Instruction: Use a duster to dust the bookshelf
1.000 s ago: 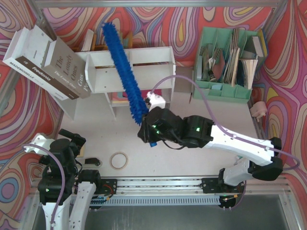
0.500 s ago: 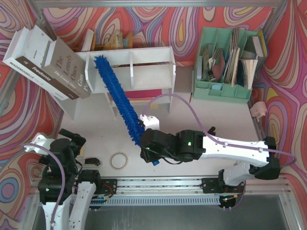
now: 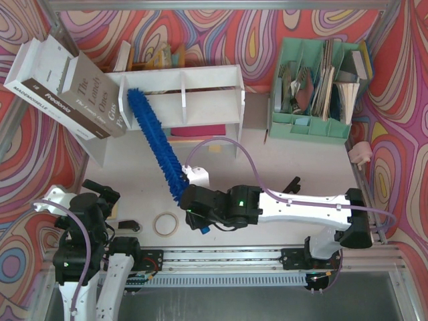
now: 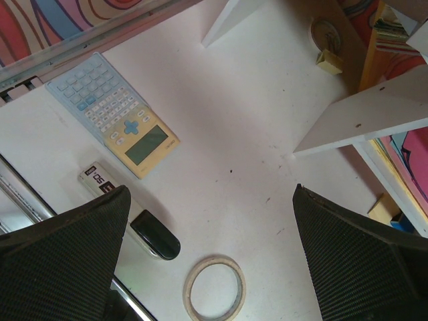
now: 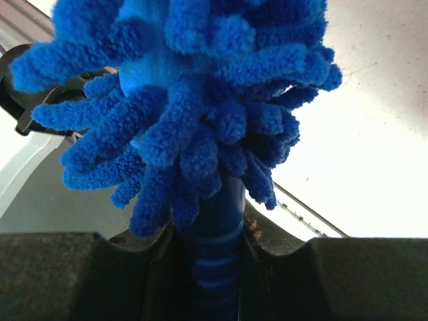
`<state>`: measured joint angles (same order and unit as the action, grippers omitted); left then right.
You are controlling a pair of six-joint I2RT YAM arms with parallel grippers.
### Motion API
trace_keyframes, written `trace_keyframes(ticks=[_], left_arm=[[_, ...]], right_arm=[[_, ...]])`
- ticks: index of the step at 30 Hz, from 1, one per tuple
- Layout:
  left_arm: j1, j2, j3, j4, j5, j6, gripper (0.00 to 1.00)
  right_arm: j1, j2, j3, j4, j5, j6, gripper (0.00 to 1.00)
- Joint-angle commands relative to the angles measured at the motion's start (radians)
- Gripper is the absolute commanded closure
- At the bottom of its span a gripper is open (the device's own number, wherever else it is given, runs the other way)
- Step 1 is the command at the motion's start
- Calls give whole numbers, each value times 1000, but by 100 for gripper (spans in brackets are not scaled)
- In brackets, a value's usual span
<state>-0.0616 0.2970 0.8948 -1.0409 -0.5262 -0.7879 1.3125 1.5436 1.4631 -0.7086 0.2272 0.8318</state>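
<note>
At the far left of the table, three large books lean against the left end of the bookshelf. Below them, your left gripper hangs above the table near the arm's base, jaws spread wide and holding nothing. Its wrist view shows a pale blue and yellow calculator, a white marker with a black cap and a tape roll, all lying flat on the table and apart from one another. Moving right, the duster slants from lower right to upper left. Its shaggy blue tip overlaps the left upper compartment of the bookshelf, close to the left side wall. You cannot tell from above whether the bristles press on the wood. The bookshelf is a white unit at the back of the table with a central divider between its two upper compartments. A pink flat item lies on the lower shelf, and small books stand behind the unit. Your right gripper is clenched on the thin blue handle at the duster's lower end, just right of the tape roll, with the right arm stretched low across the table. At the far right, a mint-green file organizer stands stuffed with papers, well apart from the duster.
</note>
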Motion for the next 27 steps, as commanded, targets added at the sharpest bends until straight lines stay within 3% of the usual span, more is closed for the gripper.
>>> trace_keyframes(ticks=[1,7,12,27], left_arm=[[5,4,-11,19,8,18,2],[5,0,-12,19,7,17,2],[5,-1,-13,22,7,18,2],[5,-1,-12,21,3,18,2]], right_arm=[[2,-9,46,49,38,0,100],[2,-63,63,-96,235,115,100],[2,-59,61,-182,306,206,100],[48,66,123,39,123,68,100]])
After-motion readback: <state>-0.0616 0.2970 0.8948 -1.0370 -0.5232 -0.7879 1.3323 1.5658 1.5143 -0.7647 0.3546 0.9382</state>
